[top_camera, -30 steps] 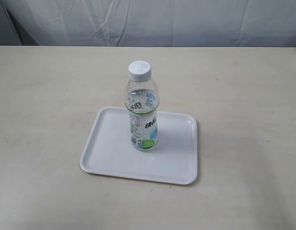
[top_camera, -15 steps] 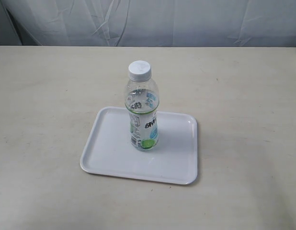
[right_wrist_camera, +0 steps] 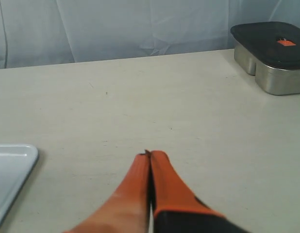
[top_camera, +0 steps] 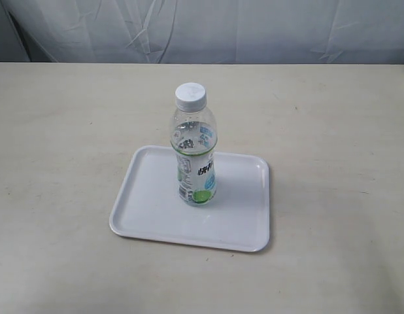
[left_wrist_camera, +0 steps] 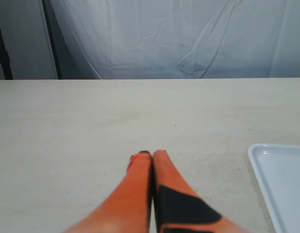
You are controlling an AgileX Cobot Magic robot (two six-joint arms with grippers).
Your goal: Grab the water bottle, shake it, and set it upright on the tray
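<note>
Small clear plastic water bottle [top_camera: 194, 154] with white screw cap, upright on the flat white rectangular tray [top_camera: 150, 216], around the middle of the tabletop [top_camera: 58, 131]. Seemingly set base-flat inside the rim for steadiness, with the task apparently finished. Both clenched tight and gripping nothing: left hand [left_wrist_camera: 152, 154] and right hand [right_wrist_camera: 150, 154], apart from the tray.

Pale beige tabletop [top_camera: 71, 131], creased white cloth backdrop [top_camera: 254, 33], perhaps a dark stand [left_wrist_camera: 0, 60] behind
</note>
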